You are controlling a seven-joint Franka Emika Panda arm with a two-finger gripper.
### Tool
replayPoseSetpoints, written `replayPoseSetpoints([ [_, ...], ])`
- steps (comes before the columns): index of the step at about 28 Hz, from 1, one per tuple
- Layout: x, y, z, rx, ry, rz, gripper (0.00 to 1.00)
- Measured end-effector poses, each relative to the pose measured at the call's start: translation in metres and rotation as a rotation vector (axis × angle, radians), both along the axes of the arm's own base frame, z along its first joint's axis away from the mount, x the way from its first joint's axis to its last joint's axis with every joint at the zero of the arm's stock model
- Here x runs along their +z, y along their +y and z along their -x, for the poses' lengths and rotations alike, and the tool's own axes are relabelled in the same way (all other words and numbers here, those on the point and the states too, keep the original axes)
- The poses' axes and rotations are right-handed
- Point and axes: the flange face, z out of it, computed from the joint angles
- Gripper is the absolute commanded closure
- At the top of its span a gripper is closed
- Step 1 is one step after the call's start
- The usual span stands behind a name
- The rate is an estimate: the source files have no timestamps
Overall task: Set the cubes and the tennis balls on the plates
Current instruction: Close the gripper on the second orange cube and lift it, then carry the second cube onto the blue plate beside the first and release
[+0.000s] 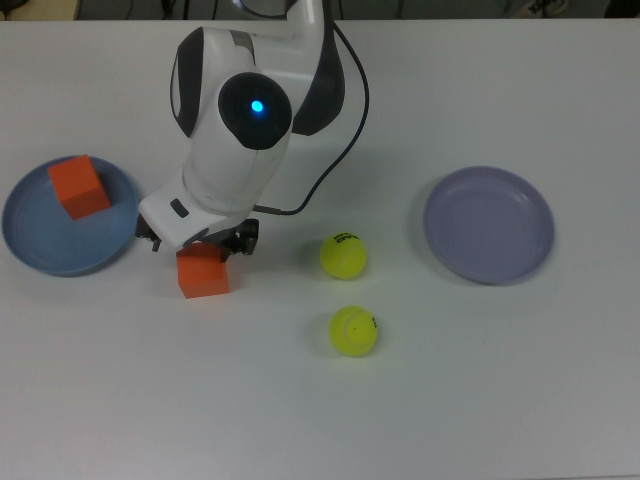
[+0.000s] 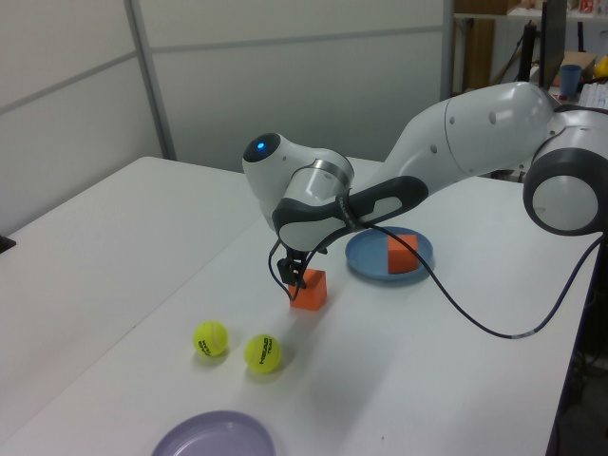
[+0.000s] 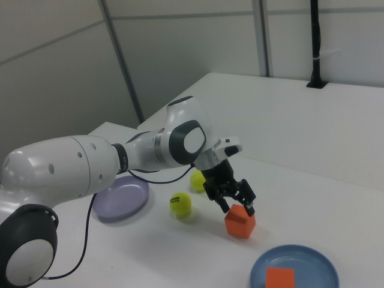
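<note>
Counting across the top view from its left: two plates, two orange cubes, two tennis balls, all on one white table. The light blue plate lies at the top view's far left and carries one cube on its upper part. Just to the right of that plate, off its rim, the second cube sits on the bare table. Further right come the two balls, close together but not touching: the upper tennis ball with a black print on top, and the lower tennis ball a little to its right. The lavender plate lies well apart at the top view's right and holds nothing.

The arm reaches in from the top edge of the top view, its white wrist housing showing a lit blue dot, and slopes down toward the top view's left. A black cable loops from it toward the table. The gripper hangs directly over the loose cube's upper edge.

The top view partly hides the fingers under the wrist housing. The right view shows them: the gripper is spread wide, holding nothing, the dark fingertips just above the top face of the cube, one tip at either side of it. The left view shows the arm's long white links arching in from the left view's right, over the blue plate, with the gripper pointing down at the cube.
</note>
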Motion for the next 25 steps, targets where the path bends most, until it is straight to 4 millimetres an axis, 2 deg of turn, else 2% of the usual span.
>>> replayPoseSetpoints([
  [7, -0.005, 0.005, 0.001, 0.007, 0.008, -0.001, 0.00],
  [17, -0.049, 0.008, -0.003, 0.031, 0.013, -0.015, 0.00],
  [18, -0.053, 0.007, -0.003, 0.031, 0.017, -0.015, 0.03],
  [19, -0.056, 0.007, -0.002, 0.031, 0.019, -0.015, 0.45],
  [20, -0.059, 0.007, -0.003, 0.032, 0.020, -0.016, 0.71],
  [21, -0.061, 0.007, -0.003, 0.033, 0.019, -0.017, 0.90],
  [22, -0.062, 0.007, -0.003, 0.034, 0.019, -0.018, 1.00],
  [25, -0.061, 0.007, -0.004, 0.034, 0.016, -0.019, 1.00],
])
